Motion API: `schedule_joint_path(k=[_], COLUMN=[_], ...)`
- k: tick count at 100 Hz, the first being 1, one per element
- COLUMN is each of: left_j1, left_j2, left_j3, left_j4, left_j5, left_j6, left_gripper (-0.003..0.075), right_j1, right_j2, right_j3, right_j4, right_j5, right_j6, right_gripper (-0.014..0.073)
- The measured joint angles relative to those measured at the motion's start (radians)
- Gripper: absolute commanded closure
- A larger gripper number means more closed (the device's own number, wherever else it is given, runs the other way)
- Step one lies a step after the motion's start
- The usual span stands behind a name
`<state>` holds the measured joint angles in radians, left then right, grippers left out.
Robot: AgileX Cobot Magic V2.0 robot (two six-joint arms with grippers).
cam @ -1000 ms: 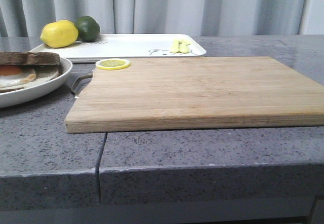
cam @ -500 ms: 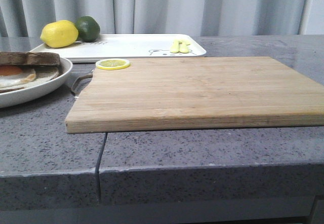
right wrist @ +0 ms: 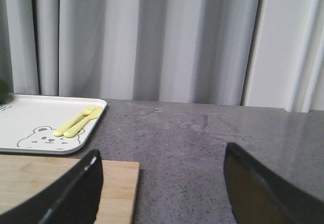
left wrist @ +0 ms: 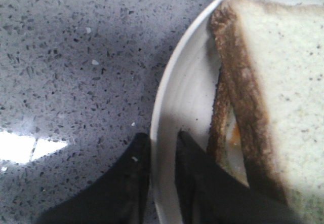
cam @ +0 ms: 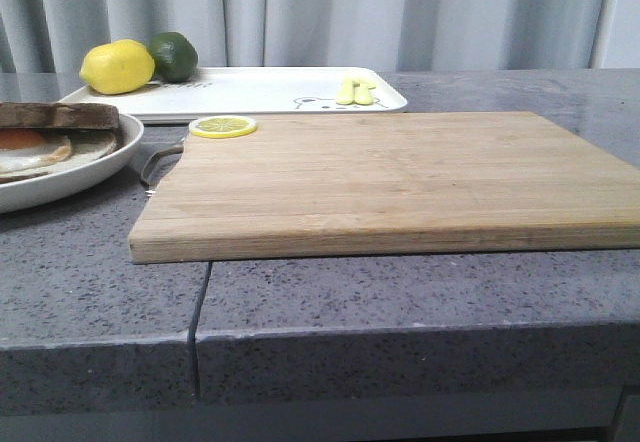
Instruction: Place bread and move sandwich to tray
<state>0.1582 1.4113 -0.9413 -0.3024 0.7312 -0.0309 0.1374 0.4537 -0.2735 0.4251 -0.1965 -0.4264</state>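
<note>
L jaws [left wrist: 162,153] pinch plate [left wrist: 174,102] rim; sandwich [left wrist: 268,107] cut off. R jaws [right wrist: 162,183] wide.

Sandwich [cam: 55,134] on plate [cam: 70,177] left of cutting board [cam: 390,177], tray [cam: 255,90] behind

The cutting board [cam: 390,177] lies bare except for a lemon slice [cam: 222,126] at its far-left corner, while lemon [cam: 117,67], avocado [cam: 174,55] and cutlery [cam: 356,91] crowd the tray's [cam: 260,92] ends.

The right end effector [right wrist: 162,183] is wide open over the gray tabletop [right wrist: 202,148]. A small yellow fork [right wrist: 80,120] lies on the tray [right wrist: 30,125], beside the board [right wrist: 61,183].
</note>
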Motion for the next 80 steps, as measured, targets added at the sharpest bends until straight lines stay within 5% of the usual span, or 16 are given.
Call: schedule_joint_path(k=[12,80], left_j1=[0.0,0.0], left_j2=[0.0,-0.015], left_j3=[0.0,-0.002], left_j4=[0.0,-0.027], left_j5=[0.002,0.019], left_j6=[0.0,0.0], left_gripper=[0.0739,0.074], right_j1=[0.0,0.0], right_j2=[0.0,0.0], right_j3=[0.0,0.0], right_j4=[0.0,0.0], right_j5=[0.0,0.0], right_j6=[0.0,0.0], right_gripper=[0.0085,0.0085])
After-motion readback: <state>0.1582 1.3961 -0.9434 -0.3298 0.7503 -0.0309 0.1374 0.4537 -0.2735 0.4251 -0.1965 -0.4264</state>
